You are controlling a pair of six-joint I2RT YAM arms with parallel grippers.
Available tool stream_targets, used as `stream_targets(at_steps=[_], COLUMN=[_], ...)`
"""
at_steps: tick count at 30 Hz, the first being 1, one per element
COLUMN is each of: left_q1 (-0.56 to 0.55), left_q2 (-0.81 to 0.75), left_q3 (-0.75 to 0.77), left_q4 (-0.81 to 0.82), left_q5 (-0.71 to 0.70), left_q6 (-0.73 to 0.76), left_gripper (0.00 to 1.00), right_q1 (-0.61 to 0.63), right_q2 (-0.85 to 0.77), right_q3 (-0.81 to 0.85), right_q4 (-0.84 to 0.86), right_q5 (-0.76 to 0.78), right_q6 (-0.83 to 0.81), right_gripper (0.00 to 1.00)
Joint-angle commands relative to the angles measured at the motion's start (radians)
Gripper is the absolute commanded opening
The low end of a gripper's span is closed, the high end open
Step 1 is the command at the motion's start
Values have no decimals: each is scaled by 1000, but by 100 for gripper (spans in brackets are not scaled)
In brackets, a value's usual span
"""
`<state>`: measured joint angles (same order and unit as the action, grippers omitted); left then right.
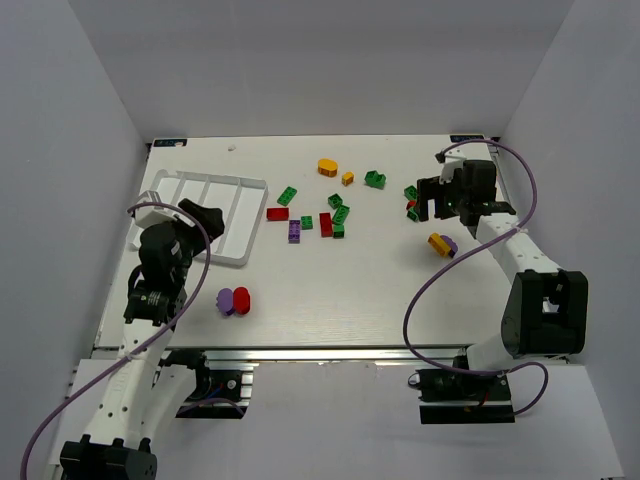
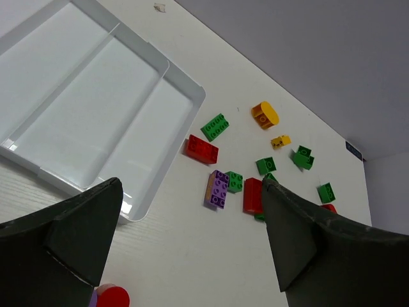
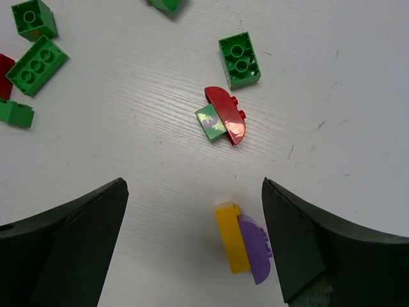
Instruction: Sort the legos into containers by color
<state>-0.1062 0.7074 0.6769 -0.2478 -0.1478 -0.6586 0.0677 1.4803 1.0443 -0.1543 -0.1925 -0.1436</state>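
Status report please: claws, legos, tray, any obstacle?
Left claw open, empty, near tray. Right claw open, empty, over yellow-purple pair. Legos all on table, tray compartments bare. No obstacle seen.

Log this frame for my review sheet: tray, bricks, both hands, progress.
tray: white, left side, no bricks seen inside
legos: loose on the table, mostly right of the tray
left hand: open, empty, at the tray's near edge
right hand: open, empty, near a yellow-and-purple pair
progress: sorting not started
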Motion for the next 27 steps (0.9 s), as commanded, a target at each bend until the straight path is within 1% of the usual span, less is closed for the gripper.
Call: stream_targets(at_steps=[1, 2, 3, 4, 5, 6, 7, 8, 10, 11, 12, 13, 14, 16, 17, 18, 19, 20, 21, 22, 23, 24, 25, 26, 27], left_q1=[2, 2, 2, 2, 2, 2, 2, 3, 2, 2, 2, 3, 2, 2, 2, 2, 2, 2, 2, 2, 2, 2, 2, 2, 2], left_q2=[-17, -19, -16, -16, -13, -5, -2, 19, 38, 53, 59, 63, 66, 67, 67, 63, 61, 60, 63, 64, 69, 76, 95, 105, 115], left_q3=[-11, -13, -14, -13, -11, -8, -4, 12, 23, 27, 35, 36, 41, 47, 46, 46, 47, 49, 55, 55, 59, 62, 69, 78, 82], left_q4=[2, 1, -2, -16, -21, -25, -34, -63, -88, -112, -126, -139, -172, -211, -244, -260, -275, -294, -347, -347, -375, -392, -409, -444, -462], left_q5=[14, 11, 8, -1, -7, -10, -10, -13, -13, -9, -6, -3, -9, -19, -22, -25, -27, -29, -32, -30, -27, -22, -16, -13, -10], left_q6=[1, -1, -7, -10, -13, -13, -15, -22, -33, -44, -52, -61, -88, -120, -148, -160, -174, -200, -223, -223, -237, -243, -249, -260, -265], left_gripper=[98, 98, 98, 98, 98, 97, 94, 86, 76, 69, 51, 40, 30, 15, 14, 14, 22, 32, 50, 51, 66, 74, 79, 85, 86], right_q1=[-2, 0, -2, 4, 10, 23, 67, 154, 210, 259, 282, 299, 308, 313, 314, 322, 328, 339, 371, 371, 391, 400, 412, 435, 448], right_q2=[-15, -21, -28, -37, -57, -64, -81, -97, -98, -95, -80, -72, -63, -46, -43, -31, -22, -11, 27, 28, 40, 61, 69, 77, 78], right_q3=[30, 26, 20, 11, -6, -13, -24, -61, -84, -79, -75, -61, -52, -40, -29, -23, -14, -1, 41, 42, 57, 81, 91, 95, 98], right_q4=[25, 21, 0, -11, -40, -109, -131, -174, -212, -288, -319, -349, -381, -418, -424, -438, -444, -439, -415, -409, -401, -393, -368, -344, -324], right_q5=[-88, -125, -180, -306, -371, -425, -471, -460, -459, -476, -485, -501, -580, -688, -791, -836, -867, -889, -881, -881, -872, -863, -852, -819, -803], right_q6=[-72, -115, -236, -313, -394, -554, -612, -727, -810, -908, -936, -961, -982, -967, -965, -973, -976, -961, -886, -860, -831, -802, -747, -713, -685], right_gripper=[90, 90, 90, 90, 90, 90, 90, 90, 90, 90, 89, 90, 90, 88, 82, 76, 62, 54, 47, 45, 46, 48, 59, 67, 72])
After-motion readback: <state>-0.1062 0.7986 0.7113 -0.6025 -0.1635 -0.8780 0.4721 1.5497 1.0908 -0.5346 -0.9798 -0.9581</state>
